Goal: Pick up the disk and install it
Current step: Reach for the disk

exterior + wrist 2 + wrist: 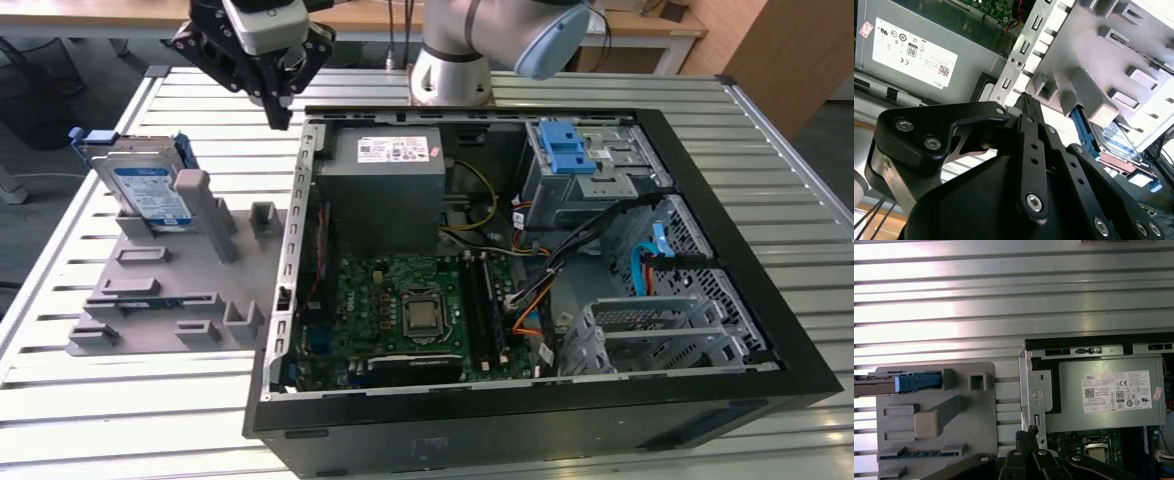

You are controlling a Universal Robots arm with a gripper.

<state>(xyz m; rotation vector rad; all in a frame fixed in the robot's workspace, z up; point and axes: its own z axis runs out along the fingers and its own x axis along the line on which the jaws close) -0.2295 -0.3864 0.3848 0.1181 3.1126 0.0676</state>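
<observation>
A slatted metal worktop (120, 410) carries an open black computer case (534, 430) lying on its side. Inside sit a grey power supply (387, 190) (white sticker on top), a green motherboard (400, 300) and a drive cage (594, 185) with a blue latch (567, 150). A grey plastic fixture (160, 300) lies just beside the case, on the exterior view's left.

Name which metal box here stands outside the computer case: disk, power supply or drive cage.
The disk: it stands on edge in the grey holder at the exterior view's left. The power supply and drive cage sit inside the case.
</observation>
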